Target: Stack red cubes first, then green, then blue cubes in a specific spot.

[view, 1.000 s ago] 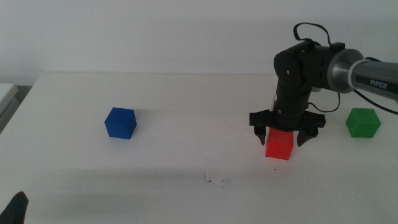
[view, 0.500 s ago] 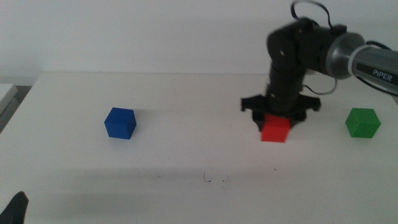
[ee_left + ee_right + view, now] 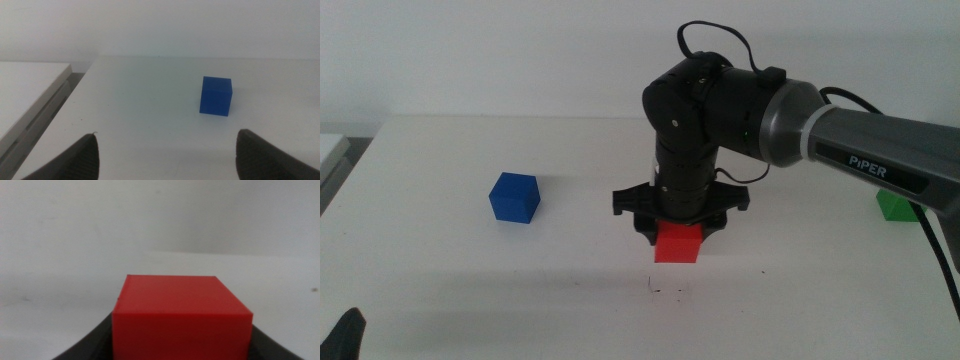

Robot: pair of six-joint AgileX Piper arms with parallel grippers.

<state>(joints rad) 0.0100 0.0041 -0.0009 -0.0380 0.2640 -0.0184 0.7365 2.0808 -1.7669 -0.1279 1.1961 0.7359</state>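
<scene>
Matte plastic on all three cubes, plain faces and crisp square edges, all the same size as far as I can see. My right gripper (image 3: 677, 232) has the red cube (image 3: 677, 243) clamped between its dark jaws near the middle of the white table (image 3: 470, 280); in the right wrist view the red cube (image 3: 181, 317) fills the space between the jaws, its top face flat and its front face toward the camera. It sits just above the faint dark scribble marks (image 3: 667, 290) on the tabletop, and its underside hangs clear of the surface. The right arm comes in from the right as a grey tube lettered PIPER, bends through a bulky glossy black wrist, and points straight down, with a black cable looping over the top.

The blue cube (image 3: 514, 197) stands alone well to the left, flat on the table. The green cube (image 3: 893, 206) is at the far right, mostly hidden behind the arm.

My left gripper (image 3: 167, 152) waits low at the near left corner, its jaws spread wide with nothing between them, looking toward the blue cube (image 3: 216, 95).
</scene>
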